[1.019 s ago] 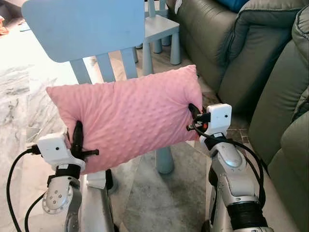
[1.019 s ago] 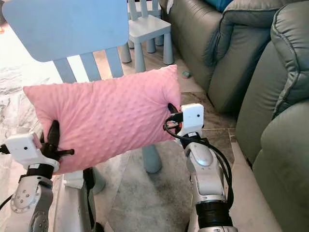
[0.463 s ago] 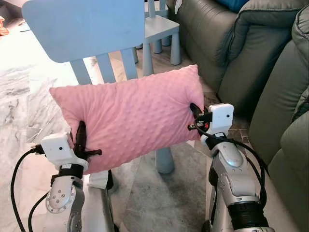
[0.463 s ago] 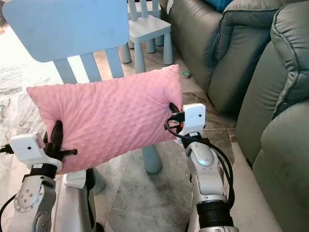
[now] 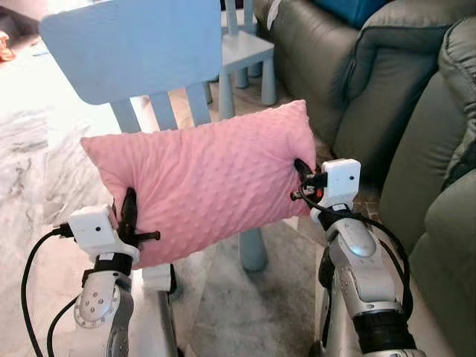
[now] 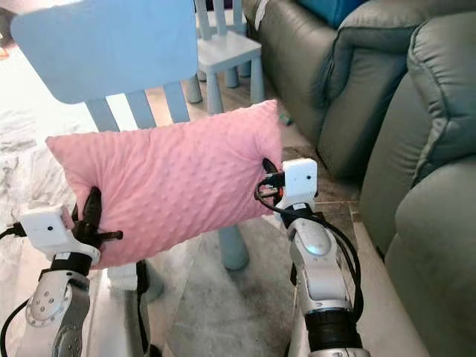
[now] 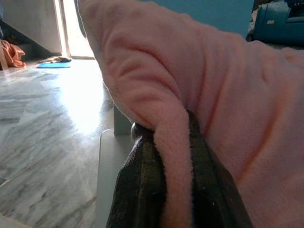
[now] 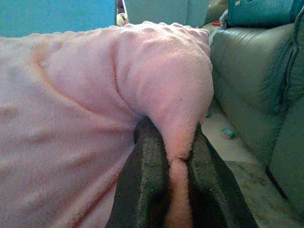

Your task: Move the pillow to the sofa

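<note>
A pink dimpled pillow point(image 5: 201, 178) hangs in the air in front of me, held at both ends. My left gripper point(image 5: 128, 214) is shut on its lower left corner, and the left wrist view shows the pink fabric point(image 7: 171, 142) pinched between the black fingers point(image 7: 140, 185). My right gripper point(image 5: 301, 172) is shut on the pillow's right edge; in the right wrist view the fabric point(image 8: 178, 137) is clamped between its fingers point(image 8: 147, 185). The grey-green sofa point(image 5: 416, 149) stands to my right, apart from the pillow.
A light blue child's chair point(image 5: 141, 48) stands directly behind the pillow, its leg point(image 5: 253, 249) below it. A second small blue chair point(image 5: 245, 48) sits farther back beside the sofa's arm point(image 5: 320, 67). Marble floor point(image 5: 44, 149) stretches to the left.
The view has shifted slightly; the pillow and both grippers have edged a little to the right and forward. Both grips are unchanged.
</note>
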Available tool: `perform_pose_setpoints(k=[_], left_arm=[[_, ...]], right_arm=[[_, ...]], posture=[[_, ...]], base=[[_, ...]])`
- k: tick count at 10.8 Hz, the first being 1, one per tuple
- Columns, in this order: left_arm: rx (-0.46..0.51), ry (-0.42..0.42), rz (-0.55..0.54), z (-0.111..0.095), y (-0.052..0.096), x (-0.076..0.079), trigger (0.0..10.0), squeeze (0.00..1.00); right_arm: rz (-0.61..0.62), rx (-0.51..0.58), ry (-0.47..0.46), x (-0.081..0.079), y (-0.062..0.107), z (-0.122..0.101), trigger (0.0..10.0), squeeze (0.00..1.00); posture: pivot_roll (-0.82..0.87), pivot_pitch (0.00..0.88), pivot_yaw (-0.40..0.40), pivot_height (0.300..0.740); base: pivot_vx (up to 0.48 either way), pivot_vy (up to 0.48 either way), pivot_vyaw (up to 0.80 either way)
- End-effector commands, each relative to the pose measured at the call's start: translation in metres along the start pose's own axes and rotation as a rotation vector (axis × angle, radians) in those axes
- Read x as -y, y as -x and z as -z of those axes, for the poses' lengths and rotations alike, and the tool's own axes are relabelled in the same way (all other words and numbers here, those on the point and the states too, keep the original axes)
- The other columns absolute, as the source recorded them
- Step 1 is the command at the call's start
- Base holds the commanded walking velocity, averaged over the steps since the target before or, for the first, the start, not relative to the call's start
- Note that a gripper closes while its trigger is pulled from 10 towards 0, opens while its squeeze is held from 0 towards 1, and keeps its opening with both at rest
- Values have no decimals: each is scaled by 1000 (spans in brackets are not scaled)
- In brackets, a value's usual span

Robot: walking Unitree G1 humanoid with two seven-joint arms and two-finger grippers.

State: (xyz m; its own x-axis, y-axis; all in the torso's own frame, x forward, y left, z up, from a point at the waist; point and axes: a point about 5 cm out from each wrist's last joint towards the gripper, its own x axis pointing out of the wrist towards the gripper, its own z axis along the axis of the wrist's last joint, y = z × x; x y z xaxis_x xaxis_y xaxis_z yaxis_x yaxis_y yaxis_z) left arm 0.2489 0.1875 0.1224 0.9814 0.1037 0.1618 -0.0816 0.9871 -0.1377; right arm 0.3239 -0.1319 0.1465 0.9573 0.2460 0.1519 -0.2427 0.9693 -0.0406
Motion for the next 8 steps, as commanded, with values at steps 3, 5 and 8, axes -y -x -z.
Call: perform_pose_setpoints(k=[3,5,8], left_arm=[[10,-14,-4,-2,-1,-5,0,0],[9,-15,-1,-2,-1,-5,0,0],[8,-15,3,-2,-2,-5,0,0]], right_arm=[[-2,24,36,-4,-3,-9,8667,0],[3,19,64,-4,-4,-8,10000,0],[27,18,100,-4,-5,-9,10000,0]], posture=[[-203,0,94,370],[-204,0,97,370],[-204,0,101,370]], base=[[0,0,0],[0,0,0],[0,0,0]])
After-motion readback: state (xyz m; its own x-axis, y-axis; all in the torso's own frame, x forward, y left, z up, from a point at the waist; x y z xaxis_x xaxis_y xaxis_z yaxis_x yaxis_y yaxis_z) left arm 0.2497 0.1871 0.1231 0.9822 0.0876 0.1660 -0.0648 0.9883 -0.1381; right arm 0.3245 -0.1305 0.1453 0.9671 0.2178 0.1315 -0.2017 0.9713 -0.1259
